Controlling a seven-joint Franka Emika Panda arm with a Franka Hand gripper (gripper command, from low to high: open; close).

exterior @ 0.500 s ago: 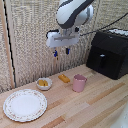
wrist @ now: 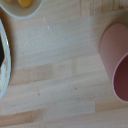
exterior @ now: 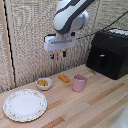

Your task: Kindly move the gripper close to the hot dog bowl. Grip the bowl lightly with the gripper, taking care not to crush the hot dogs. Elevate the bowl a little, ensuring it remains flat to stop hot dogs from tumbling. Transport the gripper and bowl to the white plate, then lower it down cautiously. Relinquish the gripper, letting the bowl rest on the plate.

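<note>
In the exterior view the gripper (exterior: 58,55) hangs open and empty under its white wrist box, well above the table. The hot dog bowl (exterior: 44,84) is a small white bowl holding the orange-yellow hot dogs (exterior: 43,82). It stands on the wood table below the gripper, a little to the exterior view's left. The white plate (exterior: 25,105) lies in front of the bowl, further left. In the wrist view the bowl (wrist: 15,10) with hot dogs (wrist: 24,2) shows at one corner and the plate rim (wrist: 4,60) at one edge. The fingers are out of that view.
A loose orange piece (exterior: 64,78) lies between the bowl and a pink cup (exterior: 79,83), which also shows in the wrist view (wrist: 117,60). A black appliance (exterior: 110,52) stands at the exterior view's right. A woven screen forms the back wall.
The gripper has come lower and a little toward the exterior view's left, still open. The objects on the table have not moved.
</note>
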